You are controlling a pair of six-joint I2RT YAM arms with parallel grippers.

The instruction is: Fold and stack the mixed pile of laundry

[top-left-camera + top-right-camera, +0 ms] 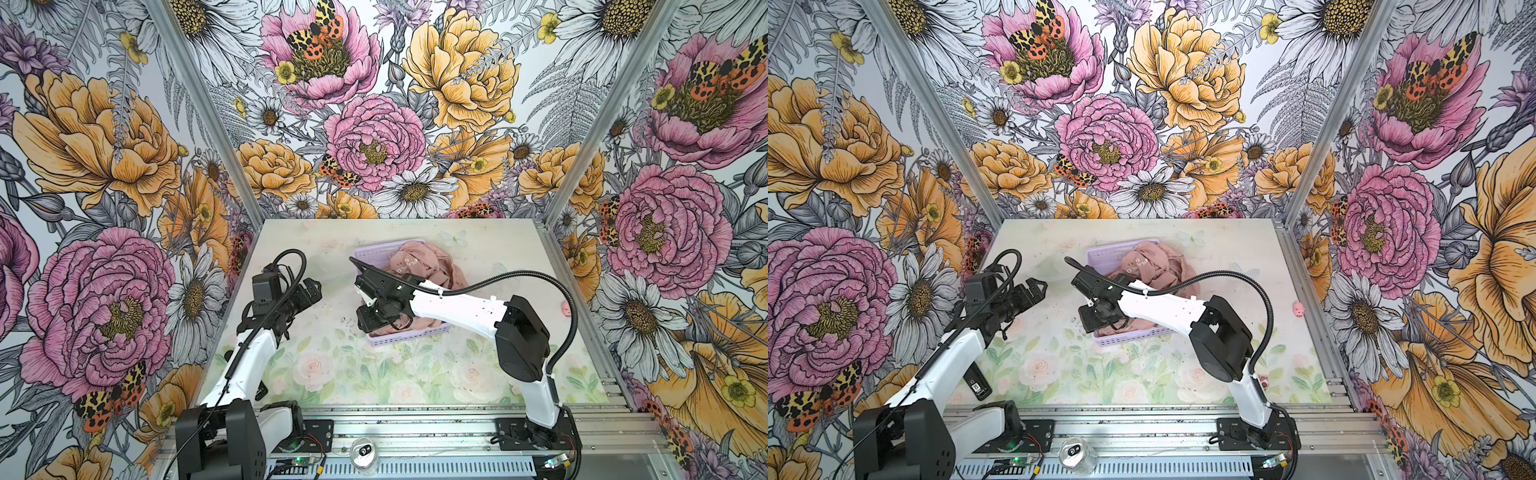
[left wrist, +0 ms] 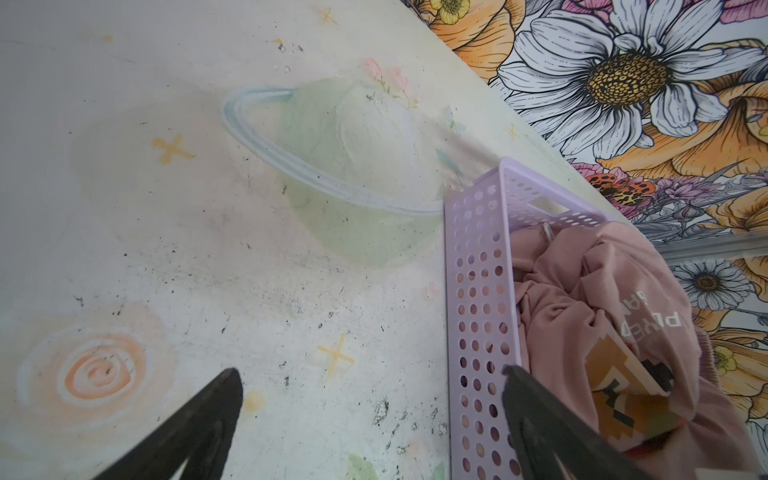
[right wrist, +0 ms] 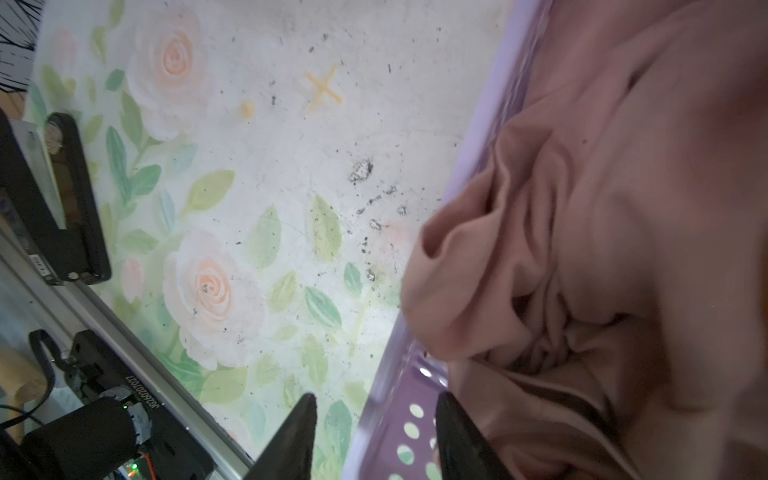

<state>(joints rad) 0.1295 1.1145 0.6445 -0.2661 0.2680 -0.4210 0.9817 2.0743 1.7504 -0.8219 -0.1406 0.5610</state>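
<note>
All of the pile (image 1: 415, 266) is heaped inside the basket (image 1: 401, 340), crumpled and unfolded; nothing is yet laid out beside the basket. A T-shirt (image 2: 623, 324) with white lettering and a blocky print is seen on top, and a fold of pink cloth is draped over the basket's wall near the corner where the right gripper (image 3: 378, 399) is lowered. Its jaws are set partly apart astride that wall, one finger outside the basket and one inside against the cloth. Nothing is seen to be gripped. The left gripper (image 2: 370, 370) is held wide open and empty off the basket's left wall, clear of it and above the table (image 1: 332, 374).

The chief risk is judged to lie in that straddle. If the jaws were closed as placed, the plastic wall would likely be pinched along with the cloth, or instead of it. The light basket could then be dragged or tipped, and the pile spilled beside it.

A second risk is posed by the tangle. The garments are much the same pink and are bunched together, so more than one could be hauled out at once and dropped over the basket's rim. A shallow pinch on a single fold could also be lost in the lift. The basket is braced by nothing, so any snag would probably be passed on to it.
</note>
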